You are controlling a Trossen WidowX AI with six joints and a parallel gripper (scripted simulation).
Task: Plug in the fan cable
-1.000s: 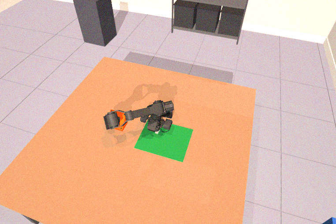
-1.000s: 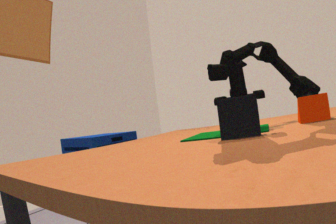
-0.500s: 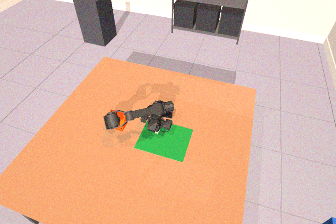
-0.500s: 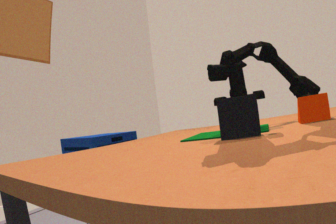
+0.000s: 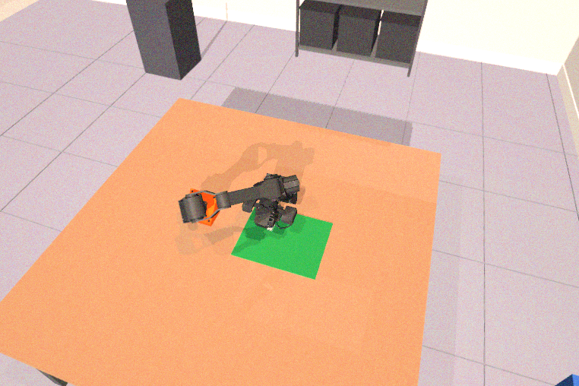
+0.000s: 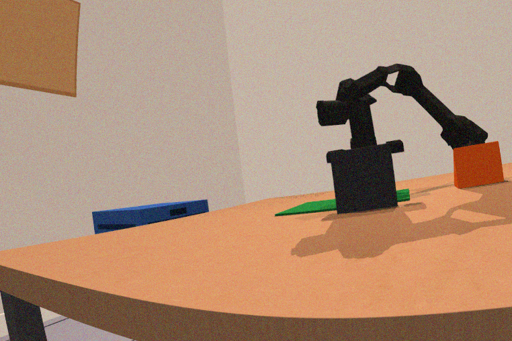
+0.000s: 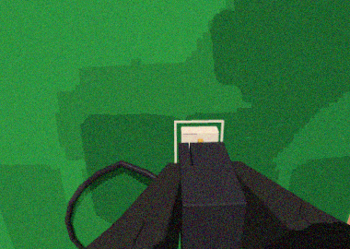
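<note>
The table (image 5: pixel 140 302) is orange and carries everything under inspection. The board (image 5: pixel 298 251), a flat green square, lies on it and serves as the reference for all positions here.

The arm (image 5: pixel 243 194) stands on an orange base (image 6: pixel 477 165) just off the board's far-left corner as seen from the top view, and reaches across to that corner. In the exterior view the arm arches up from the base and comes down over the board's edge.

The fan (image 6: pixel 363 180), a dark box, stands at the same edge of the board, directly under the wrist.

The gripper (image 7: pixel 208 187) points down at the board, its fingers closed narrow around the plug (image 7: pixel 211 187), a dark block held between them.

The cable (image 7: pixel 92 194) loops out from the gripper's left side over the board's surface.

The header (image 7: pixel 198 133), a small white-framed socket, sits on the board directly ahead of the plug's tip. The plug overlaps the header's lower edge in the wrist view; whether it is seated cannot be told.
</note>
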